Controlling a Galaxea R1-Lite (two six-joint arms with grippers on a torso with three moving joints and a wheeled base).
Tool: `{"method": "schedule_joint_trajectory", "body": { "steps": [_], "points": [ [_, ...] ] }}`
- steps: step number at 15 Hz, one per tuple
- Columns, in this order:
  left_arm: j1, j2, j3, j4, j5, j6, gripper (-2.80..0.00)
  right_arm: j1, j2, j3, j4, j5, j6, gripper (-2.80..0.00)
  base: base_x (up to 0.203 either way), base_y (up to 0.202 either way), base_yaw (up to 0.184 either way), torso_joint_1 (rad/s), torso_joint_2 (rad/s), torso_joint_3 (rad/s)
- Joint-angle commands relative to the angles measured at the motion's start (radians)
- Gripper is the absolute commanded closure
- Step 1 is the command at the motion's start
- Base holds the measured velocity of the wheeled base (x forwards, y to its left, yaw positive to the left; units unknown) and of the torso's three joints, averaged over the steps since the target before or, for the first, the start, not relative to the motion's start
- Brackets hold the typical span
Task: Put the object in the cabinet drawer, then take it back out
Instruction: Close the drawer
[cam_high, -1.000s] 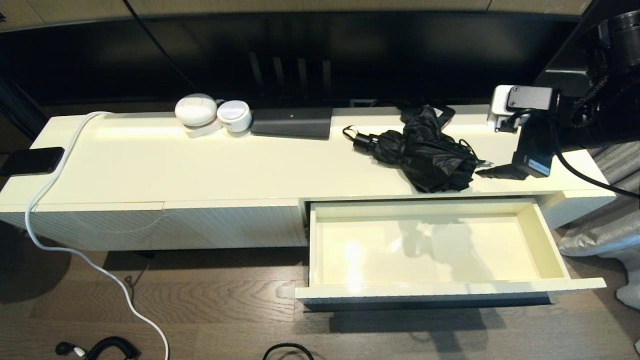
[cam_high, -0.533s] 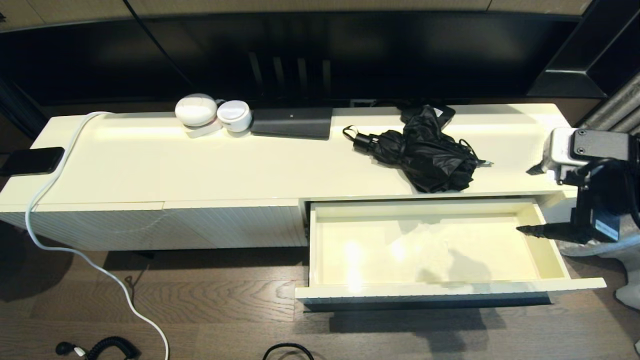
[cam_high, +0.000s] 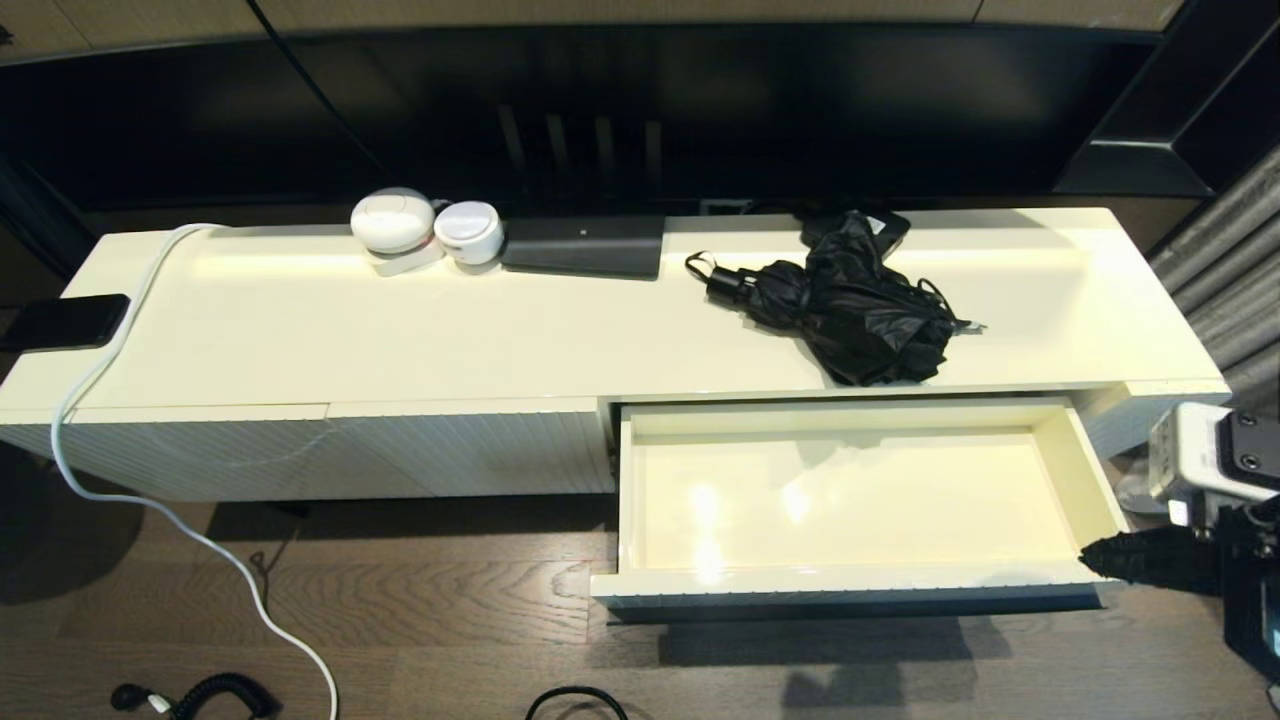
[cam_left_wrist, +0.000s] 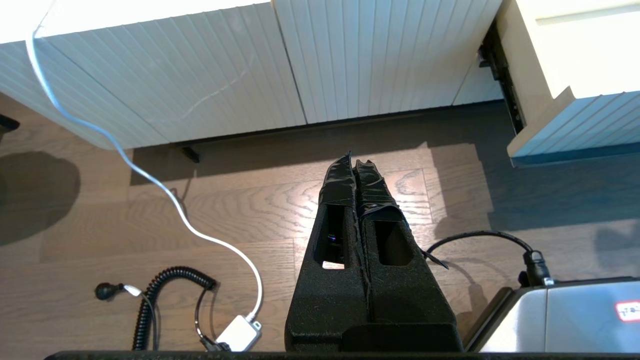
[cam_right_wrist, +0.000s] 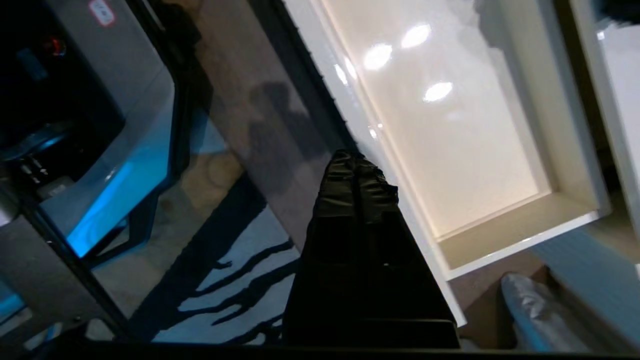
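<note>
Since a second ago the right tool (cam_high: 1090, 556) has moved from beside the crumpled black folding umbrella (cam_high: 850, 300) on the cream bench (cam_high: 400, 330) to the front right corner of the wide white ribbed cabinet drawer (cam_high: 1090, 480) — clenched now, grasping nothing. That umbrella lies well behind it, untouched; the drawer stands open and bare. The risk I judge: the clenched tip, so near the drawer front, could knock it — or push it shut. The left tool (cam_left_wrist: 355, 165) hangs clenched above the floor.
</note>
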Motion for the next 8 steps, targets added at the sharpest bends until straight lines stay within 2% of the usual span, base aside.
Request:
{"method": "schedule_joint_trajectory", "body": {
  "steps": [1, 5, 8],
  "points": [
    [0.000, 0.000, 0.000, 0.000, 0.000, 0.001, 0.00, 0.010, -0.056, 0.068, 0.003, 0.001, 0.005, 0.00, 0.000, 0.000, 0.000, 0.000, 0.00, 0.000],
    [0.001, 0.000, 0.000, 0.000, 0.000, 0.001, 0.00, 0.011, -0.095, 0.217, 0.001, 0.009, 0.019, 0.00, 0.000, 0.000, 0.000, 0.000, 0.00, 0.000],
    [0.001, 0.000, 0.000, -0.001, 0.000, 0.001, 0.00, 0.010, -0.108, 0.319, 0.000, 0.050, 0.019, 0.00, 0.000, 0.000, 0.000, 0.000, 0.00, 0.000]
  ]
}}
